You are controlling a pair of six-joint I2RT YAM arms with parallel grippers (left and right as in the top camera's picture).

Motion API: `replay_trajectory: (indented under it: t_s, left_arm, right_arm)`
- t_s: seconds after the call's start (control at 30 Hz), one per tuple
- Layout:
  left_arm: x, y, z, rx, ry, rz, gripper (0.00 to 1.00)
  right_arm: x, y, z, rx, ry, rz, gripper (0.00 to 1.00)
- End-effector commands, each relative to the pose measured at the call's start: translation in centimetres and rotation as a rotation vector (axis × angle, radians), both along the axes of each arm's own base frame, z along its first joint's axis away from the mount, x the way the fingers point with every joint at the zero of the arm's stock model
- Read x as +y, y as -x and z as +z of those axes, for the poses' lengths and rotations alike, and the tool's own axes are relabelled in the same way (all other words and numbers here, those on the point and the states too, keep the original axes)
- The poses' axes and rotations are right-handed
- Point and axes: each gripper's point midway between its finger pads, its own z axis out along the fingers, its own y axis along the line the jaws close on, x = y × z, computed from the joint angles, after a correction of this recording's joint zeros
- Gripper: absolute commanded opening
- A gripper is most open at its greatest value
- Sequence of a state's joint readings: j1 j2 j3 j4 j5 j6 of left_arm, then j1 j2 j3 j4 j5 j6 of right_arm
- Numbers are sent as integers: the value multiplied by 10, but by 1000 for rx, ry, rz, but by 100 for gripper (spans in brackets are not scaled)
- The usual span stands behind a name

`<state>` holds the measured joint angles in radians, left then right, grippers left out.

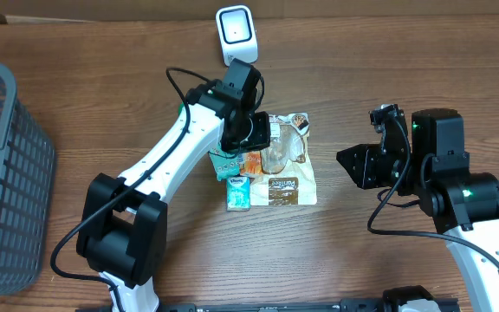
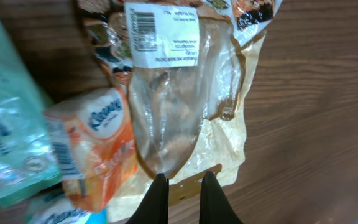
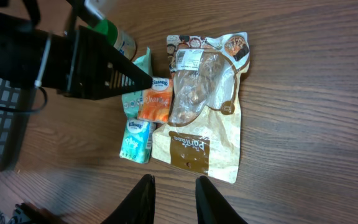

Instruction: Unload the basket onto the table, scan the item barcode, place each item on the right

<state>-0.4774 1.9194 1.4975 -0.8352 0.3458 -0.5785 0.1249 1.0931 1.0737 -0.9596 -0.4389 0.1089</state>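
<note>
A grey basket (image 1: 24,191) sits on the wooden table (image 1: 423,52).

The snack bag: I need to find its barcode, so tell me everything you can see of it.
The snack bag is a flat plastic pouch, cream with a brown band and a clear window showing pale-brown food. It lies flat on the table. A white barcode label sits near one end, facing upward. Small tissue packs lie against one long side. The left gripper is right above it; contact is unclear.
</note>
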Motion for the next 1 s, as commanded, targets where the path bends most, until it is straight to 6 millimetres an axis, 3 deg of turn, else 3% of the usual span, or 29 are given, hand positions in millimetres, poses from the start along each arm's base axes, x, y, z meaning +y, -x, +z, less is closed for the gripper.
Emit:
replay_trajectory:
  t_s: [0.0, 0.23, 0.67, 0.87, 0.97]
  left_arm:
    - [-12, 20, -13, 76, 48, -14, 4]
    - [-6, 30, -42, 100, 40, 7, 4]
    - [-19, 37, -93, 148, 90, -23, 4]
    - [6, 52, -136, 248, -72, 56, 4]
    - [18, 56, -143, 302, -138, 176, 4]
  right_arm:
    - [1, -3, 10, -23, -14, -3, 20]
    - [1, -3, 10, -19, -20, -10, 18]
    - [1, -4, 11, -24, -20, -10, 17]
    - [1, -4, 10, -24, -19, -11, 16]
    - [1, -5, 8, -15, -19, -13, 13]
